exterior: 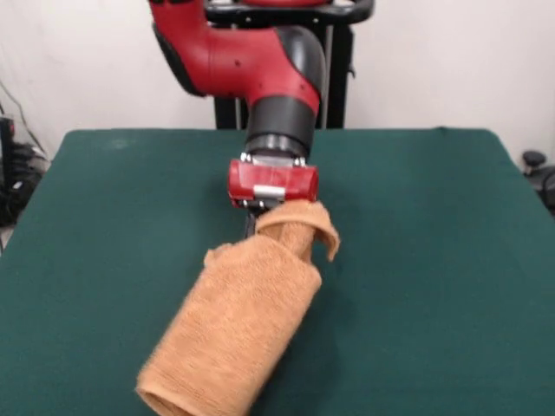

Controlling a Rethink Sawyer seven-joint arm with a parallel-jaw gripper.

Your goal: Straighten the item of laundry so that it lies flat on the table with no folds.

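Observation:
The orange-tan towel (pixel 243 325) swings out in a long rolled, folded bundle over the dark green table (pixel 434 260), running from the front edge up to the middle. Its far end is lifted and bunched under my gripper (pixel 276 217), which hangs from the red arm just past the table's middle. The gripper is shut on that far end; the cloth curls around and hides most of the fingers. The near end of the towel is in the air above the table as an open tube-like fold. No white tag shows.
The black pedestal (pixel 338 78) stands behind the table's far edge. Cables and dark gear (pixel 13 173) sit off the left side, and a dark object (pixel 538 169) sits off the right side.

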